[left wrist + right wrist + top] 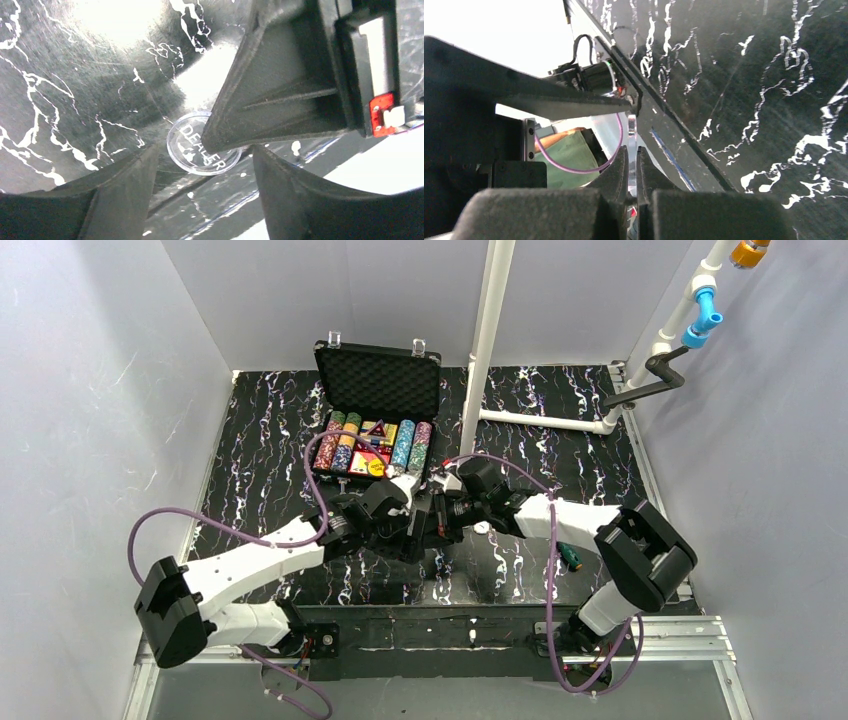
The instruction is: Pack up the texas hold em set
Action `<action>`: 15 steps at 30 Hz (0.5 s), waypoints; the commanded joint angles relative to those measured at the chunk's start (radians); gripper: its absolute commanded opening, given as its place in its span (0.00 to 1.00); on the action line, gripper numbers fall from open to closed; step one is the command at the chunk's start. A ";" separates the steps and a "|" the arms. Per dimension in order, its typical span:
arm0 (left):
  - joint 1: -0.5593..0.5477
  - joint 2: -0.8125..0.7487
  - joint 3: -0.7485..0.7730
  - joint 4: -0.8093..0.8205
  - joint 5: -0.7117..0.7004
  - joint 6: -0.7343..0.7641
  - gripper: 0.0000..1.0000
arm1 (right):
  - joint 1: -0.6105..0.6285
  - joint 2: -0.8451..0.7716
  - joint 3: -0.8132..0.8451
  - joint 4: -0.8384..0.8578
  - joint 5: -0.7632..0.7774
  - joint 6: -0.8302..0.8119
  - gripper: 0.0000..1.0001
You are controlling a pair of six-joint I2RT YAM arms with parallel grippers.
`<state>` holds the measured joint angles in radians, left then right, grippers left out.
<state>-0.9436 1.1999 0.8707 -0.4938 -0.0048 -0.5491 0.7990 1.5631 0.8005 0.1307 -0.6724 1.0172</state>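
The black case (380, 380) stands open at the back, with rows of poker chips (343, 443), a red triangle (377, 429) and a yellow disc (376, 468) in its tray. My right gripper (632, 149) is shut on a clear round "DEALER" disc (632, 131), seen edge-on between its pads. In the left wrist view the disc (186, 145) is held just above the mat, partly behind a right finger (280, 100). My left gripper (205, 152) is open, its fingers spread wide on either side just below the disc. Both grippers meet mid-table (430, 522).
A green-handled screwdriver (570, 556) lies on the mat by the right arm. A small white spot (481, 528) shows under the right wrist. A white upright pole (485, 340) and pipe frame (545, 422) stand right of the case.
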 commanded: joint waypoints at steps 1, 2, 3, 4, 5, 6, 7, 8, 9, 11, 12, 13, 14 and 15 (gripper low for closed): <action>0.028 -0.096 0.018 -0.002 -0.006 -0.090 0.75 | -0.014 -0.086 -0.027 0.096 -0.047 0.021 0.01; 0.047 -0.118 0.017 0.005 0.033 -0.111 0.79 | -0.026 -0.104 -0.035 0.104 -0.052 0.024 0.01; 0.073 -0.140 0.015 0.018 0.078 -0.135 0.82 | -0.047 -0.123 -0.045 0.114 -0.056 0.027 0.01; 0.107 -0.163 0.009 0.039 0.132 -0.162 0.83 | -0.065 -0.151 -0.056 0.131 -0.063 0.032 0.01; 0.148 -0.195 -0.005 0.073 0.201 -0.196 0.85 | -0.082 -0.171 -0.068 0.145 -0.068 0.041 0.01; 0.194 -0.220 -0.024 0.115 0.269 -0.235 0.86 | -0.097 -0.193 -0.078 0.157 -0.073 0.047 0.01; 0.233 -0.239 -0.060 0.171 0.364 -0.282 0.87 | -0.113 -0.213 -0.087 0.175 -0.080 0.056 0.01; 0.273 -0.256 -0.087 0.223 0.426 -0.330 0.88 | -0.124 -0.231 -0.096 0.201 -0.088 0.069 0.01; 0.304 -0.267 -0.115 0.287 0.476 -0.374 0.88 | -0.136 -0.250 -0.105 0.217 -0.093 0.081 0.01; 0.344 -0.270 -0.166 0.413 0.569 -0.458 0.87 | -0.153 -0.281 -0.119 0.264 -0.102 0.111 0.01; 0.352 -0.265 -0.186 0.471 0.600 -0.494 0.85 | -0.159 -0.292 -0.125 0.289 -0.105 0.130 0.01; 0.354 -0.257 -0.198 0.535 0.622 -0.519 0.83 | -0.165 -0.302 -0.130 0.316 -0.109 0.149 0.01; 0.354 -0.248 -0.207 0.573 0.639 -0.533 0.80 | -0.170 -0.309 -0.136 0.344 -0.113 0.167 0.01; 0.355 -0.239 -0.216 0.610 0.658 -0.547 0.77 | -0.172 -0.316 -0.139 0.370 -0.117 0.182 0.01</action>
<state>-0.5972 0.9356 0.6983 -0.1246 0.4519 -0.9516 0.6407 1.2896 0.6804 0.3317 -0.7441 1.1198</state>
